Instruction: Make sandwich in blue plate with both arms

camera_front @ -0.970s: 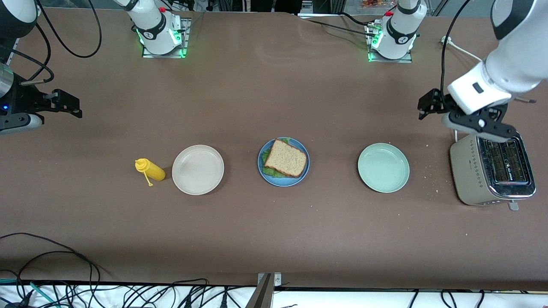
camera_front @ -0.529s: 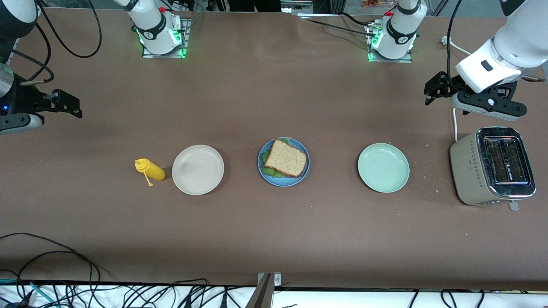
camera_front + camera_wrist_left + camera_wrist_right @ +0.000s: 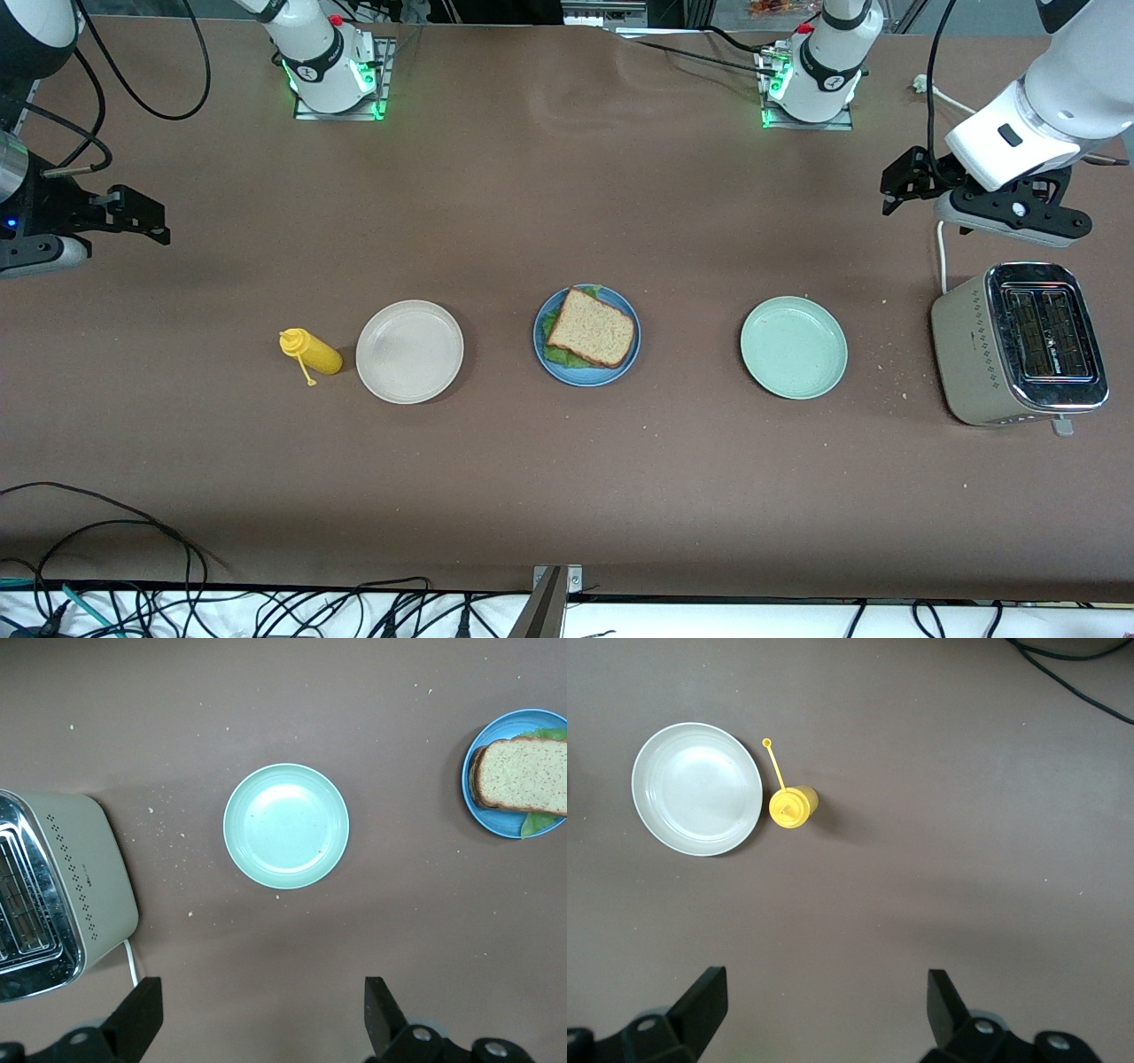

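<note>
Hanging released over bare table (image 3: pixel 567 204), the left claw (image 3: pixel 257 1019) sits near the toaster (image 3: pixel 1019 346) and the right claw (image 3: pixel 819 1014) waits at its own end, because the sandwich (image 3: pixel 591 328) already lies assembled on the blue plate (image 3: pixel 576 376).

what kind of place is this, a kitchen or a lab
Most likely a robotics lab staged as a kitchen: two robot arms bolted to a brown table, loose cables along its edge, and a toaster beside a sandwich on a blue plate.
</note>
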